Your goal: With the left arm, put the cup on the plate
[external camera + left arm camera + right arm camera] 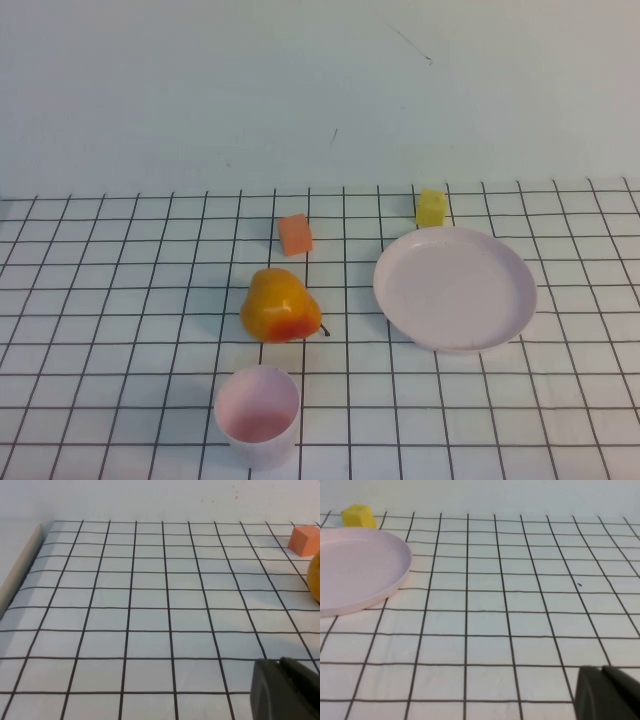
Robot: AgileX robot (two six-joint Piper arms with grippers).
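Pale pink plastic cylinder cup (257, 416) stands upright on gridded bench (120, 300), apart from round rimmed pink plastic plate (455, 287). Left end effector (285, 690) and right end effector (607, 692) show only dark corners; opening can't be told, cup outside both wrist views.

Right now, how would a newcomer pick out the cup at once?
Start at the plate, then go left to the pear. The cup stands upright just nearer the robot than the pear: pale pink, open-topped, handleless. Neither gripper touches it; left gripper, right gripper.

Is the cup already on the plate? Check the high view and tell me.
No. The cup stands on the gridded table, apart from the bare plate; neither claw shows in that view.
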